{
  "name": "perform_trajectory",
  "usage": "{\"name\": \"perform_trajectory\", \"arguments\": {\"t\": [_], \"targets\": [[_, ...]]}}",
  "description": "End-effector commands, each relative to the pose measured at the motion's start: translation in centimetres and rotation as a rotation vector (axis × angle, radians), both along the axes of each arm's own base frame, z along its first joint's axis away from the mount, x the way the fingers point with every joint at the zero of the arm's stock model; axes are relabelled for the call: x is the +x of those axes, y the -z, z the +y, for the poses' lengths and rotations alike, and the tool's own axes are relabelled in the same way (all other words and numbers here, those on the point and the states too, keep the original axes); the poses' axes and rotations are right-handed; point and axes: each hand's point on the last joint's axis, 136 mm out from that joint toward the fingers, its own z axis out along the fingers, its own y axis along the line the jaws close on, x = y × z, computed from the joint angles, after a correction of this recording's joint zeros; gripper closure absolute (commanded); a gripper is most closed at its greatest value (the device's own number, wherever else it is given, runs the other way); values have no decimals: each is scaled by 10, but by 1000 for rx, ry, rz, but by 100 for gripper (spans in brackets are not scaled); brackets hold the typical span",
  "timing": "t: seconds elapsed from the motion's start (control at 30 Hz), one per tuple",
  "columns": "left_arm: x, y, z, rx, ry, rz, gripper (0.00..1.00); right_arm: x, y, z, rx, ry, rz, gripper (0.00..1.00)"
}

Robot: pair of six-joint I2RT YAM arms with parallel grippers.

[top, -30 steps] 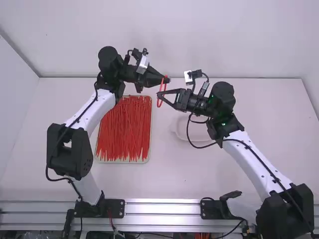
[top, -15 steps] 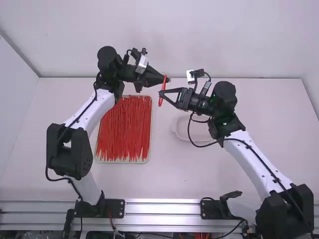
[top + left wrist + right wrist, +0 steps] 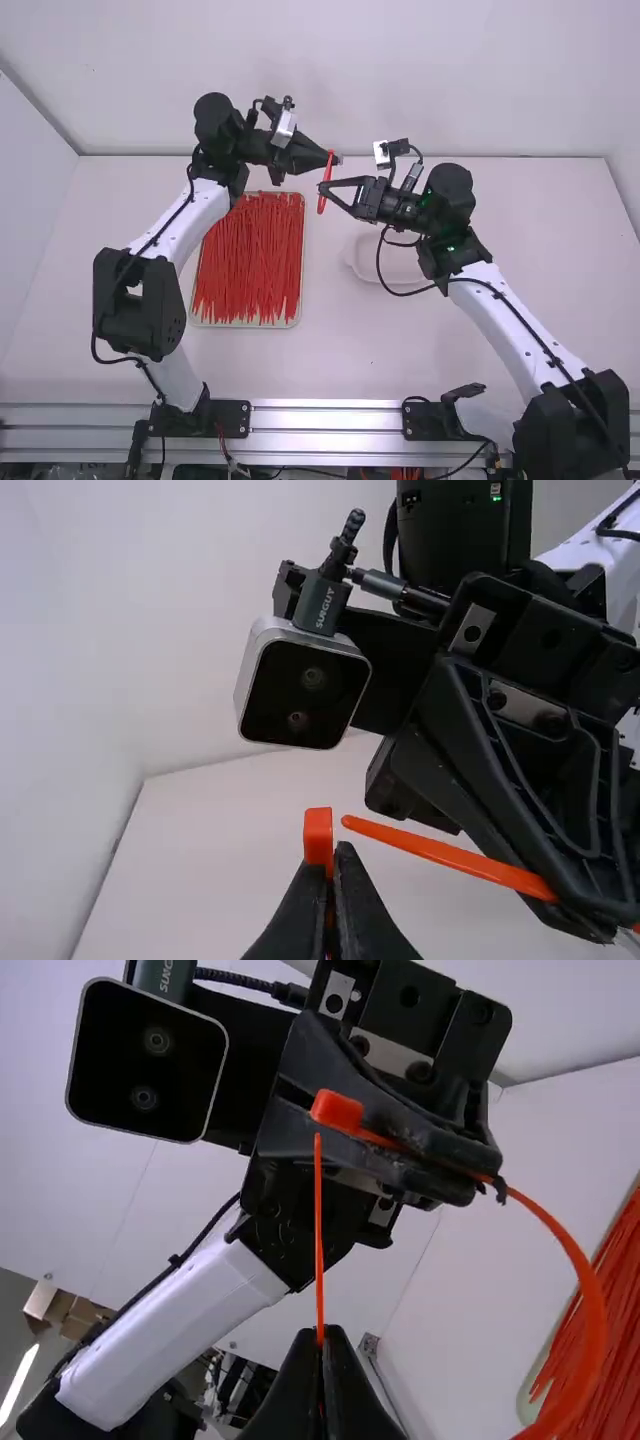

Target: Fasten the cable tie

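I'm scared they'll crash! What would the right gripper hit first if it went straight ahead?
Probably the left gripper, close in front of the right gripper, pinching the head of the cable tie. Depth is hard to judge.

Left gripper (image 3: 331,158) and right gripper (image 3: 322,186) sit tip to tip above the far middle of the table (image 3: 560,220), both clamped on the cable tie (image 3: 321,199), which leaves no passage between them. The tray (image 3: 245,325), heaped with red ties, covers the surface just right of the left arm (image 3: 175,225); the right arm (image 3: 500,310) runs diagonally across the right half. Bare table: far right side, strip left of the tray, near strip between the two bases.
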Motion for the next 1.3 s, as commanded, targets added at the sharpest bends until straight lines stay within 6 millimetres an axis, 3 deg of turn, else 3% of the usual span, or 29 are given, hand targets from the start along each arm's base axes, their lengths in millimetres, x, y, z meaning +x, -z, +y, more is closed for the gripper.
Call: {"name": "perform_trajectory", "arguments": {"t": [0.0,1.03,1.27], "targets": [[-2,1,1,3,11,-7,98,1,3,-1,-1,1,2,100],[-9,-2,-8,-3,36,-42,98,2,2,-1,3,9,5,100],[-9,-1,-8,-3,36,-39,98,8,-2,-11,24,26,30,100]]}}
